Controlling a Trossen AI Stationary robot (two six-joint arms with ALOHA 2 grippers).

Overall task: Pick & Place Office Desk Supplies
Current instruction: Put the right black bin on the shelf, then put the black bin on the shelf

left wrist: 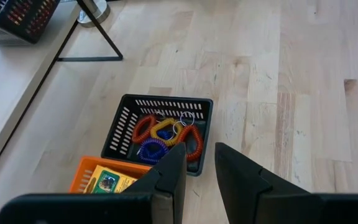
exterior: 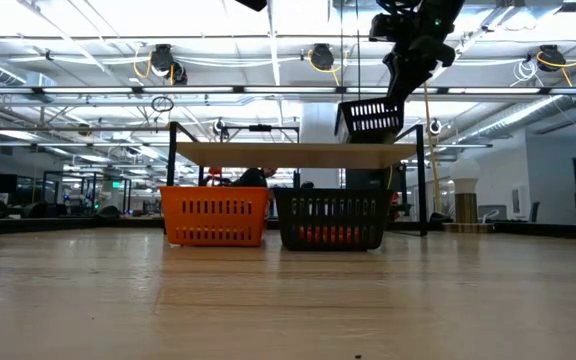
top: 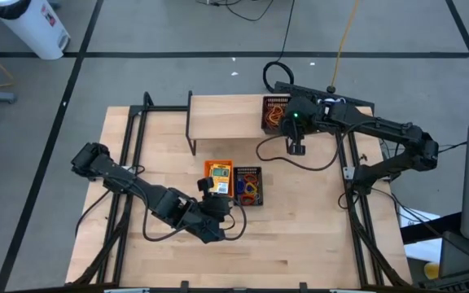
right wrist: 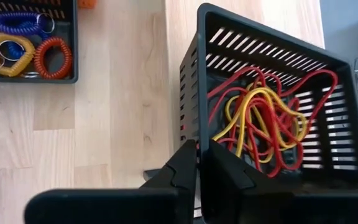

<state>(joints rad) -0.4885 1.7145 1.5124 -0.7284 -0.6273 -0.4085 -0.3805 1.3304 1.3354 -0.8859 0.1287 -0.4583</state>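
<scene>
Right fingers (right wrist: 197,163): nearly closed on the wall of the black mesh tray of red and yellow rubber bands (right wrist: 272,118), on the wooden shelf riser (top: 226,118).
Left fingers (left wrist: 197,171): slightly parted, empty, above the orange tray (left wrist: 82,177).
Relation: second black mesh tray (left wrist: 160,134) just ahead of them.
Surface: light wooden table (top: 300,236), open room behind.
</scene>
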